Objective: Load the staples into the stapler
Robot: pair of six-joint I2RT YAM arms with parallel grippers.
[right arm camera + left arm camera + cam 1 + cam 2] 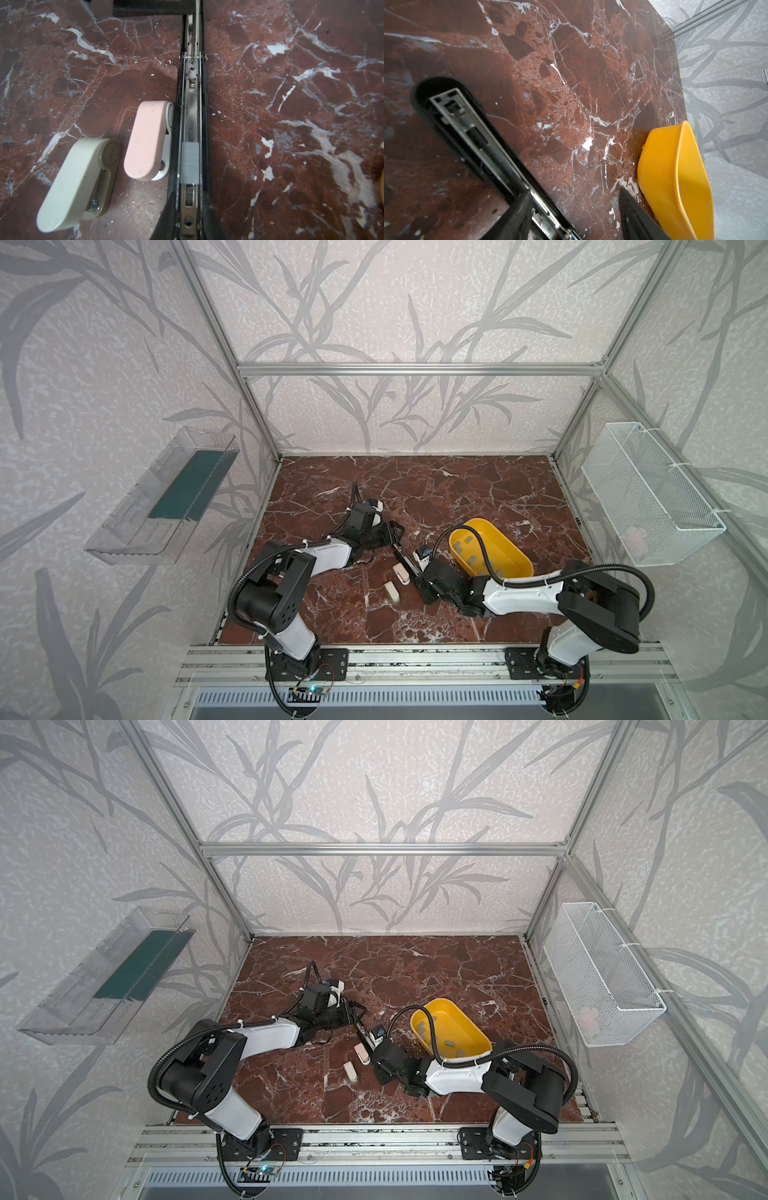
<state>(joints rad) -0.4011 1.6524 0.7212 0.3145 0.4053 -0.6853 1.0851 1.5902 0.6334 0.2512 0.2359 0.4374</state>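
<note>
Right wrist view: strip of staples (189, 163) seated in black stapler (192, 108) channel; right fingers (166, 220) apparently pinching its rail, half out of frame. Left fingers (517, 218) spread beside its lid. More strips in yellow bowl (513, 558), partly hidden by cable (484, 553).

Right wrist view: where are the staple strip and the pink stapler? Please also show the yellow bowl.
staple strip (189, 163), right wrist view, middle of its grey top.
pink stapler (148, 139), right wrist view, middle of its pink lid.
yellow bowl (658, 176), left wrist view, its outer wall.
</note>
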